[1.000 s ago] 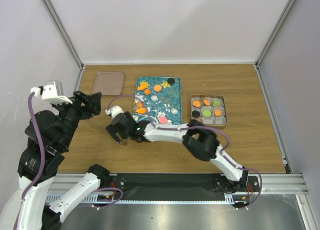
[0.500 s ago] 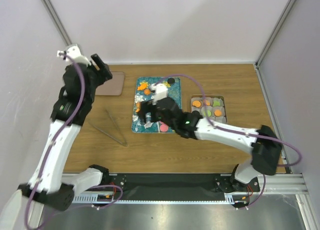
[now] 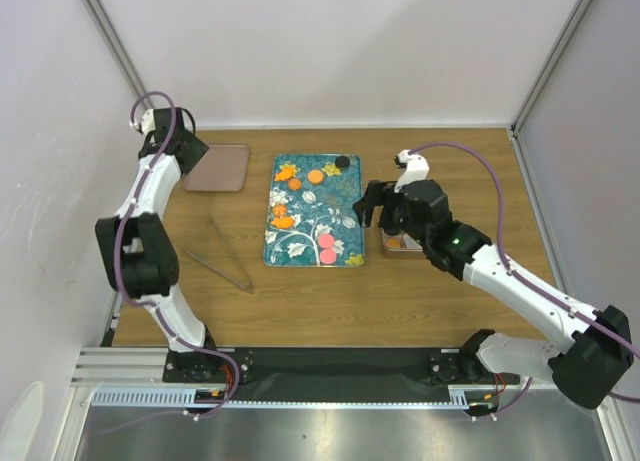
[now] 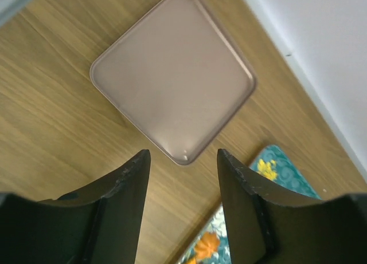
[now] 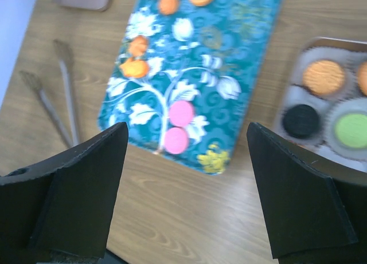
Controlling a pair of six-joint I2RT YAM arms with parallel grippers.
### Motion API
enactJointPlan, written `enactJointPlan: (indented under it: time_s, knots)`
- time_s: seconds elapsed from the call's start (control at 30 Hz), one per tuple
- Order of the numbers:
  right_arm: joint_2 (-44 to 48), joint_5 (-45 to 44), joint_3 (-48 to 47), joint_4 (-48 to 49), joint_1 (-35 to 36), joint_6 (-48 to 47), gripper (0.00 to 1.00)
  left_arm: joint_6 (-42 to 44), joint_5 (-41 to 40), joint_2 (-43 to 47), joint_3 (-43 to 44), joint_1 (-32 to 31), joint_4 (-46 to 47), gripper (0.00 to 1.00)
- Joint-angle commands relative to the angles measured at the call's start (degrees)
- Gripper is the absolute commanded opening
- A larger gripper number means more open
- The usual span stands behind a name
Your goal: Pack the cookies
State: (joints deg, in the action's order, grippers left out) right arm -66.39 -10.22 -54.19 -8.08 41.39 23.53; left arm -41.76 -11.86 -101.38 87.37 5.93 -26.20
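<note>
Left of the tray (image 3: 345,216), the left gripper (image 4: 182,158) hangs spread and empty over a plate (image 4: 172,86), tongs (image 3: 225,251) nearby. Cookies (image 3: 326,241) lie on the tray, more in the box (image 5: 335,42) to its right. The right gripper (image 5: 186,129), spread and empty, hangs above the tray's right edge.

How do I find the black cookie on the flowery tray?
Find the teal flowery tray in the middle of the wooden table. Look at its far right corner. The black cookie sits there, the only dark one among orange cookies and pink cookies.
</note>
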Motion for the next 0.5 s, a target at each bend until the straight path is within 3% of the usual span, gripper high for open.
enactJointPlan:
  time_s: [0.0, 0.47]
  knots:
    - [2.0, 5.3, 1.7, -1.1, -3.9, -0.5, 0.90, -6.7, -0.1, -5.5, 5.8, 1.2, 0.4, 0.54]
    - [0.9, 11.4, 3.8, -0.4, -8.2, -0.2, 0.88, -20.2, -8.6, -14.4, 6.9, 2.2, -6.7, 0.50]
